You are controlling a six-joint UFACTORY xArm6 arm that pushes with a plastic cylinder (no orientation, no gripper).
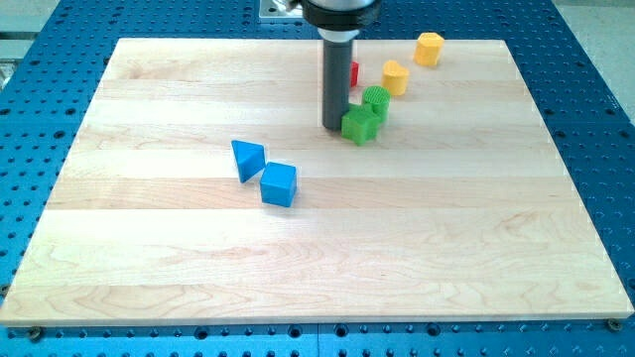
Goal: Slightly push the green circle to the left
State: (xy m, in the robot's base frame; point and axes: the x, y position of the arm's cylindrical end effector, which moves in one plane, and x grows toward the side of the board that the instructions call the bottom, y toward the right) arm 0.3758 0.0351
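Board: pale wooden board (317, 248) on a blue perforated table (595, 99).
Tip: my tip (333, 127) holds nothing, just left of a green block (360, 124).
Green circle: the green circle (376, 99) touches that block's upper right.
Others: two yellow blocks (396, 76) (429, 48), a red block (353, 72) behind the rod, blue triangle (247, 159), blue cube (279, 184).

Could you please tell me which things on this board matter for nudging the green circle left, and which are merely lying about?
Belonging to the job:
- green circle
- my tip, at the left of the green blocks
- green block, touching the circle's lower left

Lying about:
- blue triangle
- blue cube
- two yellow blocks
- red block, mostly hidden by the rod
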